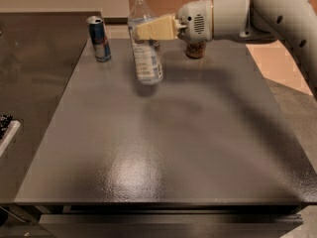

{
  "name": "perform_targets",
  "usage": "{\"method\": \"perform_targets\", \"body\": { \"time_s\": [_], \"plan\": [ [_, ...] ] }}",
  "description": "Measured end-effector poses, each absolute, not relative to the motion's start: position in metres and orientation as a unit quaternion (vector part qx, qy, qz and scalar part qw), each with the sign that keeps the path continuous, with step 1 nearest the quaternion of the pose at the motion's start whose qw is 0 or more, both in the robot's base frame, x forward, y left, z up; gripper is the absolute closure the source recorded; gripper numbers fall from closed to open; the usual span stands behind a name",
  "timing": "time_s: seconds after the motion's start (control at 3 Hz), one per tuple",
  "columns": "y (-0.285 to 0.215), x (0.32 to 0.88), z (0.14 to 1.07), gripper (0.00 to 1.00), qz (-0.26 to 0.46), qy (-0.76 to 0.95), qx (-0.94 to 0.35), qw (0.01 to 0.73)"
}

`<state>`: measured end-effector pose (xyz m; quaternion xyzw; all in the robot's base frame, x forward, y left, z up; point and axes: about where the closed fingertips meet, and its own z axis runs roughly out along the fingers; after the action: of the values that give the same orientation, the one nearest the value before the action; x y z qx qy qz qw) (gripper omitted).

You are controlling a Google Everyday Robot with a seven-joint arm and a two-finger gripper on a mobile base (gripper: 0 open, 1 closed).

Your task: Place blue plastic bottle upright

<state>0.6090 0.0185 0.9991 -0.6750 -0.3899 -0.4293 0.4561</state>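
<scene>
The blue plastic bottle [144, 38] is clear with a white cap and a white label. It hangs nearly upright, tilted slightly, over the far part of the grey table [163, 143], its base just above the surface. My gripper [144, 29] comes in from the right and is shut on the bottle's upper body, its tan fingers [157, 28] across it below the neck.
A blue-and-silver slim can [99, 38] stands at the far left of the table. A brown can [196, 49] stands behind my wrist, mostly hidden. A dark counter lies to the left, and the white arm spans the upper right.
</scene>
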Motion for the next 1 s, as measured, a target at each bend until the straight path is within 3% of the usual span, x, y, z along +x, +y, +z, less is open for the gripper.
{"method": "perform_targets", "body": {
  "time_s": [0.33,1.0],
  "plan": [
    [0.0015,0.5996,0.9908,1.0,-0.469,-0.403,-0.637,0.461],
    [0.0096,0.5901,0.9951,1.0,-0.454,-0.435,-0.634,0.45]
  ]
}}
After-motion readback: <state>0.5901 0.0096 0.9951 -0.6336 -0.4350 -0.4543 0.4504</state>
